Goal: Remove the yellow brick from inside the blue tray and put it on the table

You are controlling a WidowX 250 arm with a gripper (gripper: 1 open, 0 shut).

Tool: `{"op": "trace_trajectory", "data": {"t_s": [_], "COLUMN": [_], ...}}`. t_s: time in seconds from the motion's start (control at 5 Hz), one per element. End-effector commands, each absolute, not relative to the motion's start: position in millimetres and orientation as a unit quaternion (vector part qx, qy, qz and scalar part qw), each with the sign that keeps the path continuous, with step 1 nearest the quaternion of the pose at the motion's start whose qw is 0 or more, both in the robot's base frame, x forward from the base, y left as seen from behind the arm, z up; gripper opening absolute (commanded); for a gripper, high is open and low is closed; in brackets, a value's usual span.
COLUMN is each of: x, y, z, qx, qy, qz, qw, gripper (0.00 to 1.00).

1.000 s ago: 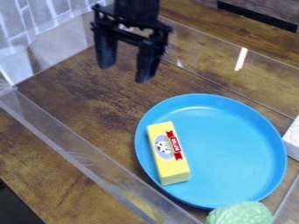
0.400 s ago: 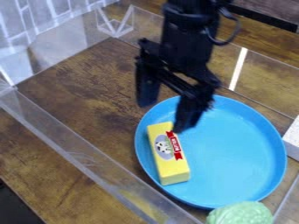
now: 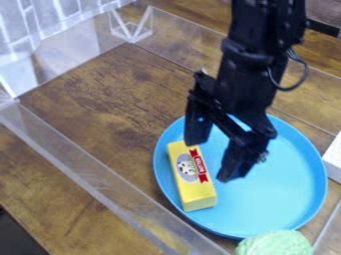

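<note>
The fingers (image 3: 222,149) have come from the desk's (image 3: 107,110) far left corner across and down over the tray (image 3: 286,184). They stand spread wide, gripping nothing. The brick (image 3: 190,175) has not moved: it lies flat at the tray's left rim. One fingertip (image 3: 200,131) hangs just above the brick's far end, the other to its right over bare tray.

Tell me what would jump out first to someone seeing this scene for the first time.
The bright blue tray at the lower right of the dark wooden table grabs the eye first, with the yellow brick lying inside it near its left rim. Right above it hangs the black hand, open and pointing down, its fingers just over the brick's right side. A bumpy green lump peeks in at the bottom edge.
</note>
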State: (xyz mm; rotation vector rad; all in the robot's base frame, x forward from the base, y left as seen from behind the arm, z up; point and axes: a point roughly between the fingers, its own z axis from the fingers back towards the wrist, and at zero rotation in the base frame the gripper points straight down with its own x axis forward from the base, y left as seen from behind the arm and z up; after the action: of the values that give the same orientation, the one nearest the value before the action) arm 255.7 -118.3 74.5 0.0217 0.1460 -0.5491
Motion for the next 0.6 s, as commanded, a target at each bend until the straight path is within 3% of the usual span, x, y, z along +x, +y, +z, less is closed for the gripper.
{"op": "trace_trajectory", "data": {"t_s": [0.0, 0.4], "x": [263.1, 265.9], "y": [-121.9, -118.9], "z": [80.5, 68.9], "qx": [0.004, -0.003], "qy": [0.048, 0.053], "qz": [-0.304, -0.309], "qw": [0.951, 0.95], "gripper": [1.0, 1.0]}}
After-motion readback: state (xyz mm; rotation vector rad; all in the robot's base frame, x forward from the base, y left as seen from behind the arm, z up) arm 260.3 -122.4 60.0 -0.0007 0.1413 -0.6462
